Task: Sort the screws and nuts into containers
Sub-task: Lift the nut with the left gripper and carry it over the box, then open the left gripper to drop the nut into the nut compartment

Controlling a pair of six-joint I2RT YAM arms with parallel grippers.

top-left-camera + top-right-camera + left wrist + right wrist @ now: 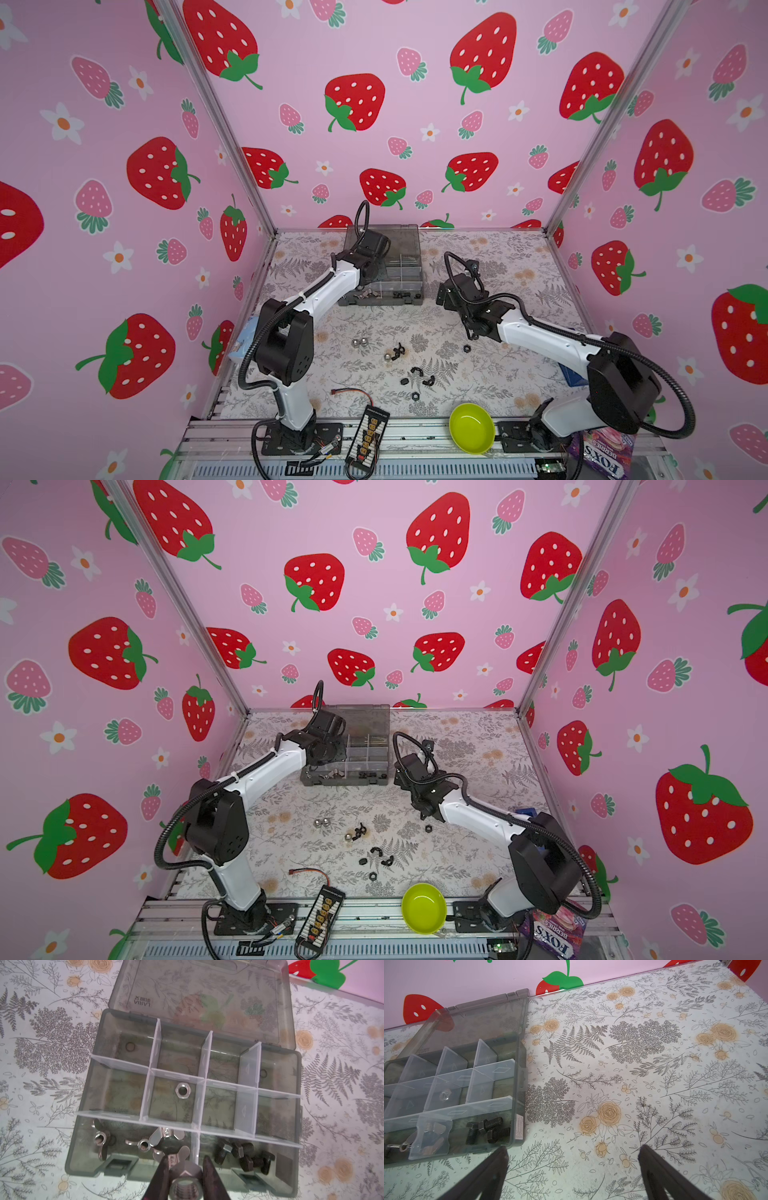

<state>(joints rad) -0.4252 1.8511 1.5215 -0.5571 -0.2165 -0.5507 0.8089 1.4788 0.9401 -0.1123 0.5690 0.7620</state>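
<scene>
The smoky-grey organizer box (417, 266) (384, 750) lies open at the back of the table. My left gripper (186, 1160) hovers over its near edge, shut on a large hex nut (186, 1185). Below it, one compartment holds silver wing nuts (143, 1145) and the neighbouring one holds black screws (245, 1155) (488, 1130). A silver hex nut (182, 1091) lies alone in a middle compartment. My right gripper (574, 1149) (442, 295) stands open and empty beside the box's right wall (519, 1122). Loose silver nuts (360, 343) and black nuts (415, 370) are scattered mid-table.
A lime-green bowl (471, 428) sits at the front edge. A red-and-black wire (351, 392) leads to a black connector board (368, 434). A purple candy bag (602, 453) and a blue object (575, 374) lie near the right arm's base.
</scene>
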